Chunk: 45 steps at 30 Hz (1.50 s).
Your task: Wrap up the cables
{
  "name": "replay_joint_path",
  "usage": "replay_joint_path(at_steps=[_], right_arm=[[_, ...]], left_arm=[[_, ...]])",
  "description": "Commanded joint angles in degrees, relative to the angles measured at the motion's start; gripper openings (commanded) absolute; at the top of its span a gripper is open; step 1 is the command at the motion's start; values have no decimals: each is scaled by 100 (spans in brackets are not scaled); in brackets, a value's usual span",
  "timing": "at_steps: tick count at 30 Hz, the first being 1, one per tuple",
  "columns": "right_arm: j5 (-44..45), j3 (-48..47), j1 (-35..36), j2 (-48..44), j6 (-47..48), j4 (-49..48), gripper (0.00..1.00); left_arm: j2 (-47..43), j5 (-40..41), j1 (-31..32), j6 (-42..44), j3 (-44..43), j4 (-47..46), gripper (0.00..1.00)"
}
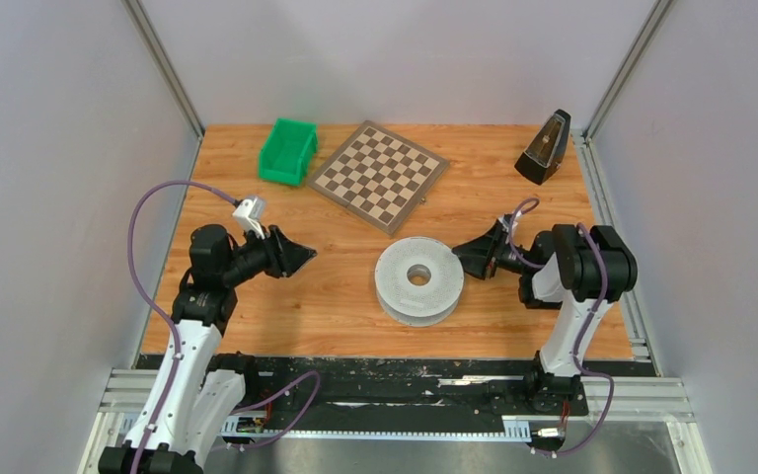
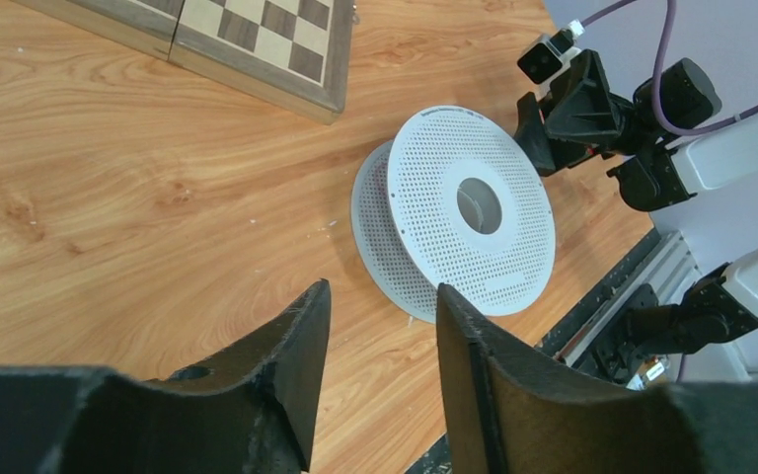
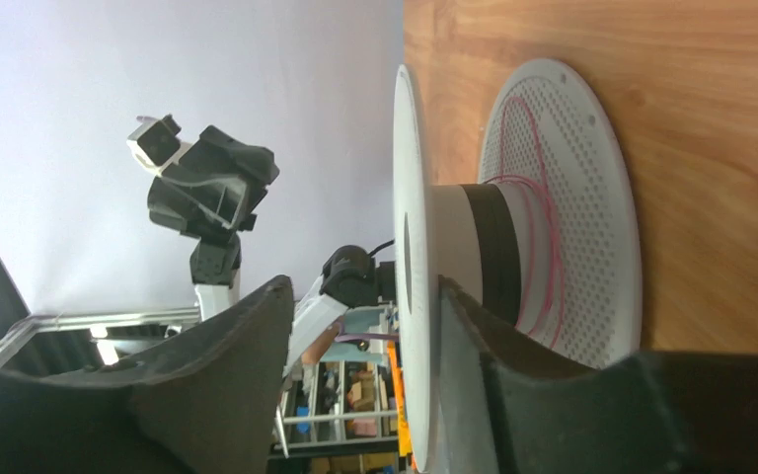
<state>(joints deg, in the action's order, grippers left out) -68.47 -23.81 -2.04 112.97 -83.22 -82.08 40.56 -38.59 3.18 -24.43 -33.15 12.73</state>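
A white perforated spool (image 1: 418, 279) lies flat in the middle of the table; it also shows in the left wrist view (image 2: 474, 207). In the right wrist view a thin pink cable (image 3: 543, 197) runs in a few loose turns round its hub beside a black band (image 3: 493, 257), against the lower flange (image 3: 592, 197). My right gripper (image 1: 459, 255) is open at the spool's right edge. Its jaws (image 3: 365, 286) straddle the rim of the upper flange (image 3: 410, 178), one finger (image 3: 474, 336) between the flanges. My left gripper (image 1: 306, 257) is open and empty, well left of the spool (image 2: 383, 291).
An unfolded chessboard (image 1: 380, 176) lies behind the spool and shows in the left wrist view (image 2: 257, 39). A green bin (image 1: 288, 151) stands at the back left. A black metronome (image 1: 543, 148) stands at the back right. Grey walls close both sides.
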Motion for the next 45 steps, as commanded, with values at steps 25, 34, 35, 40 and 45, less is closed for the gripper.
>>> replay_joint_path(at_steps=[25, 34, 35, 40, 45], right_arm=[[6507, -3201, 116, -6361, 6470, 12133, 100], [5251, -2616, 111, -7479, 6631, 12093, 100], [5273, -2606, 116, -7602, 6684, 12112, 100], [5233, -2916, 116, -8096, 6739, 12141, 100], [5080, -3036, 116, -8280, 6657, 12137, 100]], left_arm=[[-989, 405, -92, 404, -323, 294, 100], [-1408, 575, -449, 473, -315, 265, 100], [-1440, 617, -485, 478, -311, 252, 100], [-1746, 622, -533, 452, -183, 72, 100], [-1718, 511, -548, 500, -226, 70, 100]])
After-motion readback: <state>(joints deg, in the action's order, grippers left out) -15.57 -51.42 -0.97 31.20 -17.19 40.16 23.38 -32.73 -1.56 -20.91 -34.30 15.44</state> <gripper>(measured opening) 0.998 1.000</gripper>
